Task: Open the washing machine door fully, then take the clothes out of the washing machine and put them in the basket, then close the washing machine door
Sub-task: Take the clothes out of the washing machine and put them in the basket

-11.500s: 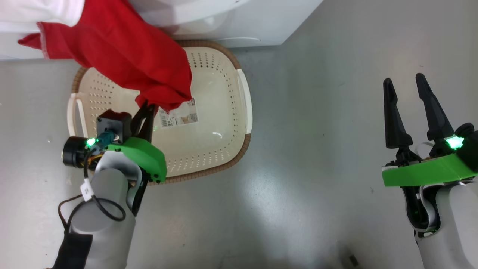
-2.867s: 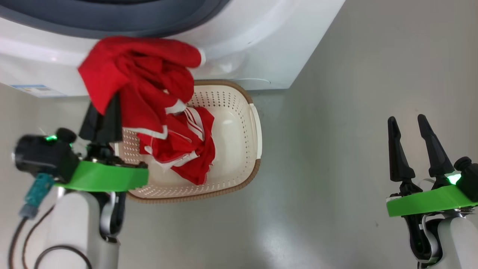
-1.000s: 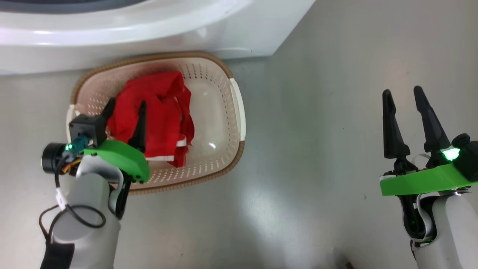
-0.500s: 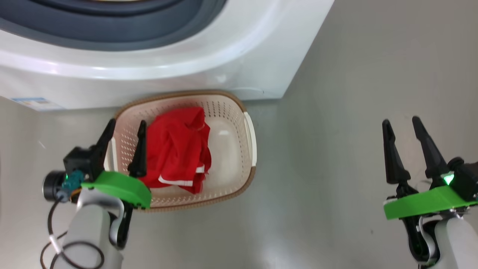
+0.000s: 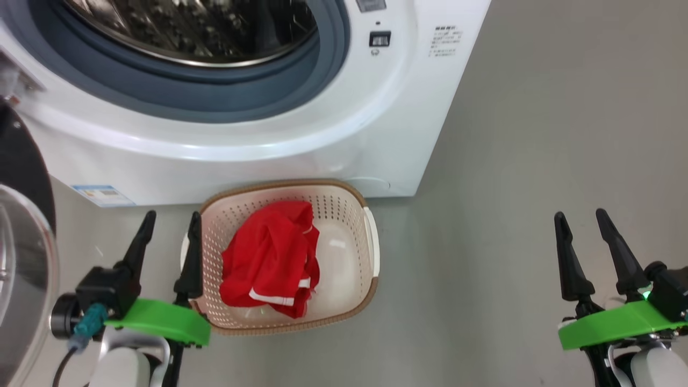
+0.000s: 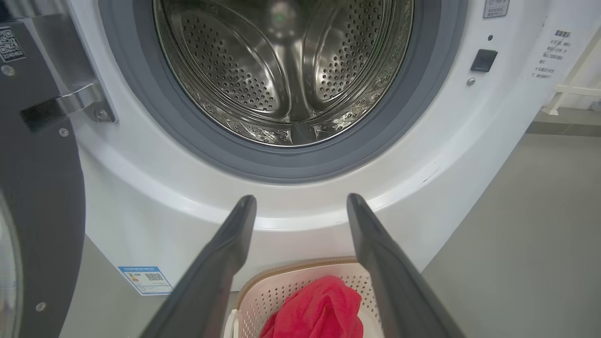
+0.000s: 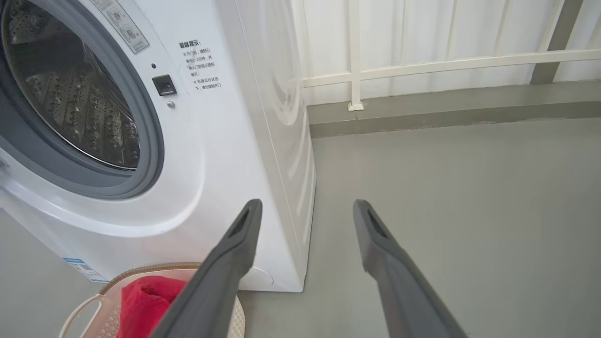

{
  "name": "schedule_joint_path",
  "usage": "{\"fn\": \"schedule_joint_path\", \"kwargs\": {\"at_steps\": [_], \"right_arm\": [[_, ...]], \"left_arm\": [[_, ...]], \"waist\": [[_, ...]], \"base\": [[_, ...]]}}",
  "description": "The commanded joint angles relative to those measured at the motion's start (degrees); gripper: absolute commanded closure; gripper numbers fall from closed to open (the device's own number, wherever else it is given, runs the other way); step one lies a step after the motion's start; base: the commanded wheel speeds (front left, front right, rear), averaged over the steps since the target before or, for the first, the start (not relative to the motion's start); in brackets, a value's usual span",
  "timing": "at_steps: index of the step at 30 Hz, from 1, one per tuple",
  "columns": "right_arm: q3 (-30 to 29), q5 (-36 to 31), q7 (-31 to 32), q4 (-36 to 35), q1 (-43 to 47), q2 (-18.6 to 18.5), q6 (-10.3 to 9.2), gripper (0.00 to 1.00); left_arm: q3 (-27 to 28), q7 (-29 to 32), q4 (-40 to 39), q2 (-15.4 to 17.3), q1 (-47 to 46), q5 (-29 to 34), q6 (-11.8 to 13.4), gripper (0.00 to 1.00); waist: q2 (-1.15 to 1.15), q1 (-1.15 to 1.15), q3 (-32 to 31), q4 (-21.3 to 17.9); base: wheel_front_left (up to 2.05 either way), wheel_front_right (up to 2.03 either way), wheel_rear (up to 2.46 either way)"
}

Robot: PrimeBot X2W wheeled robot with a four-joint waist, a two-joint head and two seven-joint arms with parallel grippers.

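Grey floor point(image 5: 510, 161) carries the basket point(image 5: 371, 252) beside the washing machine point(image 5: 387, 123).

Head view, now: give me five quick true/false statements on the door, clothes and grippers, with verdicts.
1. The clothes lie inside the basket. True.
2. The left gripper is shut on the clothes. False: it is open and holds nothing, by the basket's left edge.
3. The washing machine door is closed. False: it stands swung open at the left, leaving the drum exposed.
4. The visible part of the drum is bare steel. True.
5. The right gripper is open and holds nothing. True.
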Motion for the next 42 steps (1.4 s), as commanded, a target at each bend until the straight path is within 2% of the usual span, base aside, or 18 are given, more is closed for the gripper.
{"fn": "schedule_joint_path", "kwargs": {"at_steps": [1, 26, 42], "right_arm": [[1.0, 0.1, -0.4, -1.1, 1.0, -1.0, 0.26, 0.00], [-1.5, 0.8, -0.4, -1.7, 9.6, -0.5, 0.26, 0.00], [-2.4, 0.5, -0.4, -2.0, 10.6, -0.4, 0.26, 0.00]], "left_arm": [[2.0, -0.4, -2.7, 1.4, 1.7, 0.8, -0.3, 0.00], [5.4, -0.4, -15.8, 1.5, 18.1, 2.4, -0.3, 0.00], [5.8, -0.4, -16.7, 0.9, 19.7, 2.2, -0.3, 0.00]], "waist": [[0.00, 0.00, -2.5, 0.5], [0.00, 0.00, -9.7, -1.0], [0.00, 0.00, -10.4, -1.0]], "base": [[0.00, 0.00, 0.00], [0.00, 0.00, 0.00], [0.00, 0.00, 0.00]]}}
